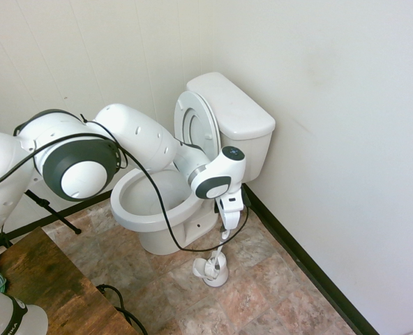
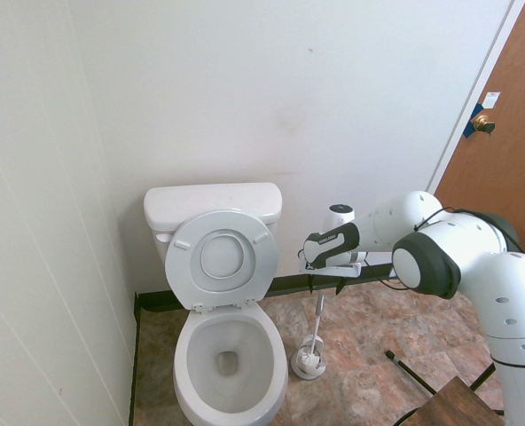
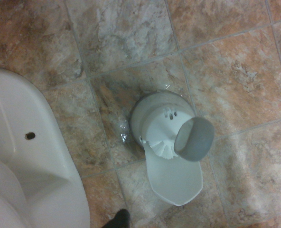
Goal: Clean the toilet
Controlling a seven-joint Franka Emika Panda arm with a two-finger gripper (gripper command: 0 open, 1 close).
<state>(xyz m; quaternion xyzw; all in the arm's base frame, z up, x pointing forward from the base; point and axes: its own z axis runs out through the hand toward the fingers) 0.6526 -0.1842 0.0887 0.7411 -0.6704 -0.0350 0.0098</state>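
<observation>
The toilet (image 2: 231,355) is white, with its lid and seat (image 2: 220,259) raised against the boxy tank (image 2: 212,204); its bowl also shows in the first exterior view (image 1: 147,202). My gripper (image 2: 325,286) hangs to the right of the bowl, pointing down, open, with nothing in it. It is just above the thin handle (image 2: 317,319) of a toilet brush that stands in its white holder (image 2: 309,362). From the wrist view I look straight down on the brush holder (image 3: 159,118) and the handle's grey top (image 3: 193,138).
My arm reaches across the front of the bowl in the first exterior view. The wall and a black baseboard (image 1: 297,258) run close behind the brush holder (image 1: 211,269). A wooden table corner (image 1: 46,286) is nearby, and a brown door (image 2: 502,151) stands at the right. The toilet's base (image 3: 26,156) lies beside the holder.
</observation>
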